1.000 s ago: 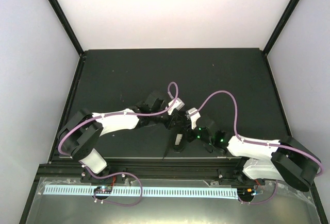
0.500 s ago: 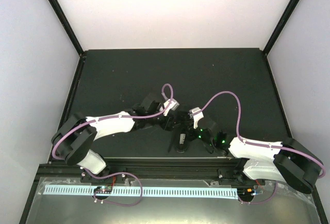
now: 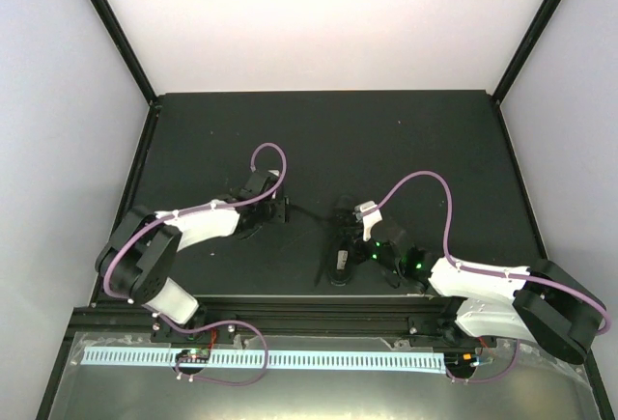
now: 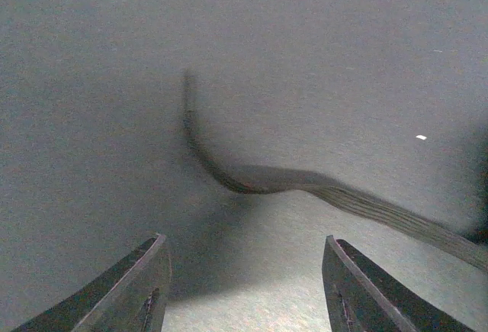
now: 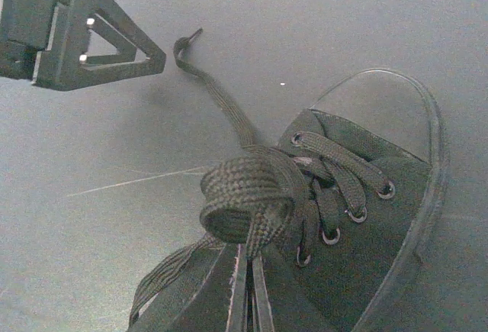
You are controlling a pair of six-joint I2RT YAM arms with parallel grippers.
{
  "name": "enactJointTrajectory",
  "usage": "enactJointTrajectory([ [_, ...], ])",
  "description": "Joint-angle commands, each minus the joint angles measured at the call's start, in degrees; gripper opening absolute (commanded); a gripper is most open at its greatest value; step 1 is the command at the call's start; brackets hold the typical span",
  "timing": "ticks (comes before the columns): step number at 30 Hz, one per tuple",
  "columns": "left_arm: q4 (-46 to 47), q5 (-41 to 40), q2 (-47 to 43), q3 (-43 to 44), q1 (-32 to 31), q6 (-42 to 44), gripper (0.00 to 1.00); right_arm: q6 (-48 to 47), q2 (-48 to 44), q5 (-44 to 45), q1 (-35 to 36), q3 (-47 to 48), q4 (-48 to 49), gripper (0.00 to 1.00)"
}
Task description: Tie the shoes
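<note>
The small black shoe (image 3: 339, 264) lies near the table's front edge; in the right wrist view its laced front (image 5: 358, 217) fills the lower right. My right gripper (image 5: 248, 254) is shut on a lace loop (image 5: 244, 195) coiled over the eyelets, and sits over the shoe (image 3: 346, 235). A free lace end (image 5: 217, 95) runs off to the upper left across the table. My left gripper (image 3: 278, 210) stands to the left of the shoe, open (image 4: 244, 242), with nothing between its fingers. That lace (image 4: 252, 183) lies flat just ahead of them.
The dark table mat (image 3: 415, 140) is ringed by a black frame and pale walls. A second lace strand (image 3: 318, 270) trails toward the front rail (image 3: 309, 306). The left gripper's finger (image 5: 84, 34) shows at the top left of the right wrist view.
The left gripper has opened, let go of the lace and drawn back to the left, away from the shoe. The right gripper has shut on the loop and stayed at the shoe.
</note>
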Motion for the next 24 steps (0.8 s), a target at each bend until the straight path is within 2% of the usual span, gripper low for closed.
enactJointTrajectory([
  [1, -3.47, -5.67, 3.56, 4.68, 0.96, -3.36, 0.56, 0.41, -0.54, 2.35, -0.37, -0.14, 3.93, 0.02],
  [16, 0.46, -2.02, 13.86, 9.69, 2.23, -3.34, 0.56, 0.4, 0.83, 1.28, -0.37, -0.27, 5.04, 0.02],
  [21, 1.46, -1.95, 16.58, 11.35, 2.52, -3.39, 0.49, 0.58, 0.67, 1.04, -0.38, -0.44, 5.2, 0.02],
  [24, 1.72, -1.93, 18.38, 12.46, 2.74, -3.12, 0.41, 0.67, 0.85, 1.04, -0.38, -0.44, 5.3, 0.02],
])
